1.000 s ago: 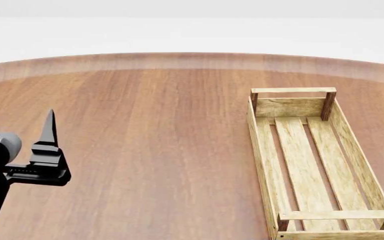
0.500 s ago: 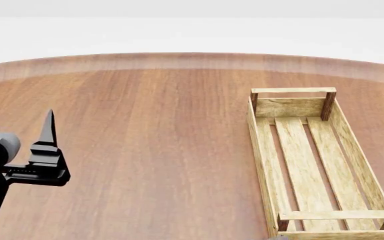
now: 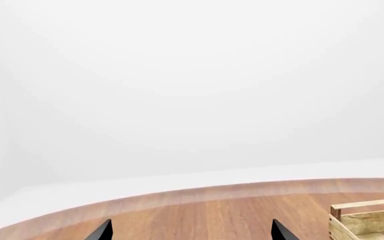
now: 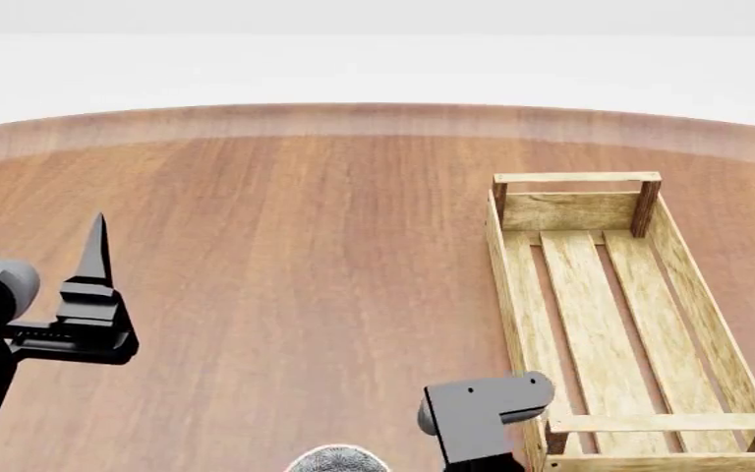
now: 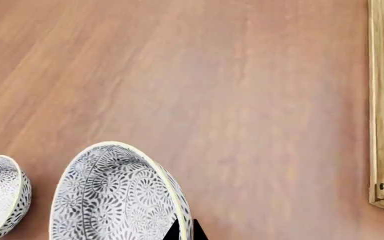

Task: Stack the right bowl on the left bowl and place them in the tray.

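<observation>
Right gripper (image 5: 184,233) grasps the right bowl (image 5: 115,197) at its rim, tilted above the table (image 5: 245,100). Left bowl (image 5: 0,192) sits just beside it. Left gripper (image 3: 190,231) fingers spread, holding nothing. Tray (image 4: 608,324) stands apart at right.

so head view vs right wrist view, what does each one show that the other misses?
Only the head view: the left gripper raised over the table, part of the right arm at the near edge, the whole tray, and the table's far rim. Only the right wrist view: the small patterned bowl, and the interior of the large patterned bowl with a dark fingertip at its rim. Both share: the wooden table, a tray corner, and probably the large bowl, a sliver in the head view.
</observation>
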You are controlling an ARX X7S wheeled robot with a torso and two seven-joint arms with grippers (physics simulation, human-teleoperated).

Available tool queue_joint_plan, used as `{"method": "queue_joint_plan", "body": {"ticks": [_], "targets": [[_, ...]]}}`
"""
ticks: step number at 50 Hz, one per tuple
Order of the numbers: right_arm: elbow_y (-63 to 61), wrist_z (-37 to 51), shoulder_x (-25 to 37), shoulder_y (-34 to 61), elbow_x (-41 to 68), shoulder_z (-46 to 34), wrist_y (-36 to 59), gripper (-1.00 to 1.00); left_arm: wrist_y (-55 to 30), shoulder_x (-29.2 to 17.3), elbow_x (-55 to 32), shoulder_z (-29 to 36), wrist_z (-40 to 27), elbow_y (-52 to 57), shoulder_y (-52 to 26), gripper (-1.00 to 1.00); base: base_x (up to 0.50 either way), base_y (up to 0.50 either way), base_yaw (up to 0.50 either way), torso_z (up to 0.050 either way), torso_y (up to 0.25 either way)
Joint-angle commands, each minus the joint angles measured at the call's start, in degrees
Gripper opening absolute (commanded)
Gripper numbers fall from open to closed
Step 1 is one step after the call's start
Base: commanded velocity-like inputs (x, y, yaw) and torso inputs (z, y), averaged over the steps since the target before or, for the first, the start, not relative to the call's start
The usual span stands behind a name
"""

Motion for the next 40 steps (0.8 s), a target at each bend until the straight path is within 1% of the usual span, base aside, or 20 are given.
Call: {"method": "queue_joint_plan", "body": {"ticks": [1, 22, 30, 35, 40], "targets": [[3.67, -1.03, -5.39, 5.78, 0.45, -2.29, 0.64, -1.00, -0.76, -0.02, -0.26, 0.42, -0.46, 0.41, -0.64, 1.00, 0.00, 0.00, 0.00, 0.000, 0.000], [11.28, -5.79, -17.75, 12.13, -1.56, -10.58, -0.51, -1.00, -2.17, -0.15, -0.37, 1.60, -1.30, 0.98, -2.36, 1.00, 0.00, 0.00, 0.00, 0.000, 0.000], [13.48, -6.98, -20.97, 13.95, -1.37, -12.45, -1.56, -1.00, -3.08, -0.22, -0.57, 1.92, -1.74, 1.60, -2.88, 1.00, 0.00, 0.00, 0.00, 0.000, 0.000], [17.94, -8.63, -23.33, 17.62, -1.05, -14.83, -3.98, -1.00, -2.90, -0.29, -0.58, 1.99, -1.87, 1.66, -2.62, 1.00, 0.00, 0.00, 0.00, 0.000, 0.000], [22.22, -9.43, -23.30, 20.36, 1.29, -20.95, -9.79, -1.00, -3.19, -0.43, -0.75, 1.90, -2.12, 2.15, -2.51, 1.00, 0.00, 0.00, 0.00, 0.000, 0.002]]}}
